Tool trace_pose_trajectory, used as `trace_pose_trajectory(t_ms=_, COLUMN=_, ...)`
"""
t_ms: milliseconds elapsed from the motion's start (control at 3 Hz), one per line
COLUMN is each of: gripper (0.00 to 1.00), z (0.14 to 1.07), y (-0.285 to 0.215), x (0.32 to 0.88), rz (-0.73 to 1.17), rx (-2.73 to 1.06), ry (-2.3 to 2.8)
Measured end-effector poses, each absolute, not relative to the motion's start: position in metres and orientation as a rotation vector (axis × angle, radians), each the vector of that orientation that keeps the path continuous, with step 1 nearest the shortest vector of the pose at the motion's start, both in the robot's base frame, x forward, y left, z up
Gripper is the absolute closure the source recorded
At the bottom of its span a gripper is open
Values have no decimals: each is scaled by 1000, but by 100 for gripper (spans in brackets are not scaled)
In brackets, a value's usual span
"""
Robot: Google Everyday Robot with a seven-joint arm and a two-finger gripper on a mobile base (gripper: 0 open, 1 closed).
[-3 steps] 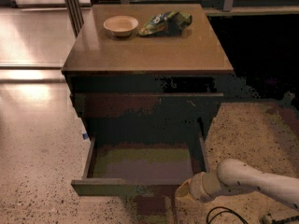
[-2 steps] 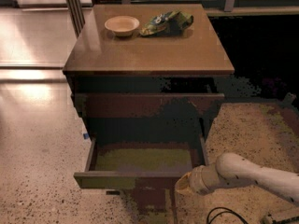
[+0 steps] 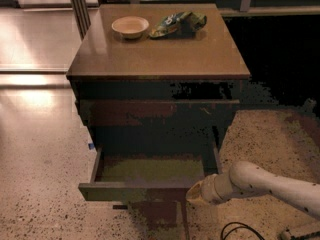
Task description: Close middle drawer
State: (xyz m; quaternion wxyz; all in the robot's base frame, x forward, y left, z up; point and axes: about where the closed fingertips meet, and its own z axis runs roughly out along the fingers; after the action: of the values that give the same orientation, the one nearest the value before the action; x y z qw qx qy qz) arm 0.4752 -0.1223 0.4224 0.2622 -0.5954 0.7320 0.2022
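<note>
Since a second ago the middle drawer (image 3: 135, 190) has slid part of the way back into the cabinet (image 3: 155, 129), and the arm (image 3: 270, 184) has followed it inward from the lower right; the drawer is still open, standing out below the front edge of the worktop (image 3: 160, 59), with its grey-brown inner floor showing behind its plain dark front; above it the top drawer front (image 3: 150, 111) sits nearly flush under the worktop's front edge; speckled floor (image 3: 35, 184) lies around the cabinet, with glossier floor beyond the worktop's left edge; the pale arm reaches in low from the right, below the worktop's front right corner; the gripper (image 3: 196, 194) is at the right end of the drawer's front, touching or just against it; it is closed, but whether it has hold of anything, I cannot tell; a green snack bag (image 3: 177, 23) lies near the back edge, about the middle; a small pale bowl (image 3: 130, 26) stands just beside it, towards the back left corner.
</note>
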Motion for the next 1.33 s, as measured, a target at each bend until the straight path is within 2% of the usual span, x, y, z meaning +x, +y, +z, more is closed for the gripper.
trace_pose_trajectory(t_ms=333, gripper=100, z=422, y=-122, x=475, rz=547, rx=-1611, ry=1980)
trace_pose_trajectory(t_ms=1000, gripper=100, z=443, y=-129, x=537, rz=382, rx=-1654, ry=1890)
trace_pose_trajectory(t_ms=1333, gripper=100, z=443, y=-129, x=537, rz=382, rx=-1654, ry=1890)
